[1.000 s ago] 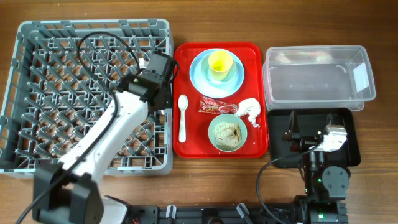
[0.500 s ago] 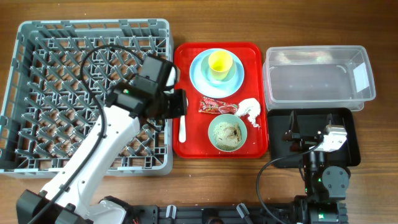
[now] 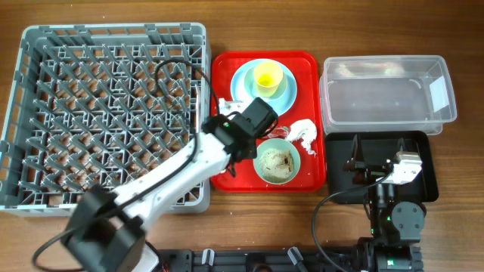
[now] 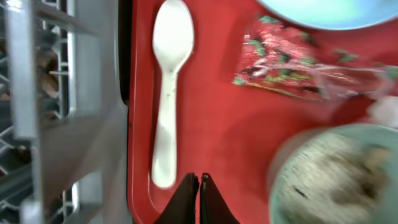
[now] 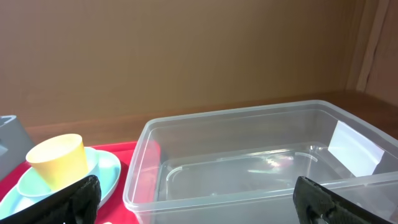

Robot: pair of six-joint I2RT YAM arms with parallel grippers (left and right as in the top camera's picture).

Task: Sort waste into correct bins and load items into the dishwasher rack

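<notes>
My left gripper (image 3: pixel 236 147) (image 4: pixel 200 180) is shut and empty, low over the red serving tray (image 3: pixel 310 68), just right of the white plastic spoon's (image 4: pixel 168 93) handle end. The red snack wrapper (image 4: pixel 292 68) lies to its upper right. The pale green bowl (image 3: pixel 276 161) holds rice-like scraps. The white tissue (image 3: pixel 304 132) lies right of the wrapper. The yellow cup (image 3: pixel 268 75) stands on the light blue plate (image 3: pixel 243 89). My right gripper (image 3: pixel 355 162) (image 5: pixel 199 199) is open and empty over the black tray (image 3: pixel 423 177). No fork shows.
The grey dishwasher rack (image 3: pixel 113 113) fills the left side, with nothing in it. The clear tub (image 3: pixel 387 94) with a white label stands at the back right, behind the black tray. My left arm crosses the rack's front right corner.
My left arm has swung right, off the rack and over the red tray, and now covers the spoon in the overhead view. The right arm has not moved.
</notes>
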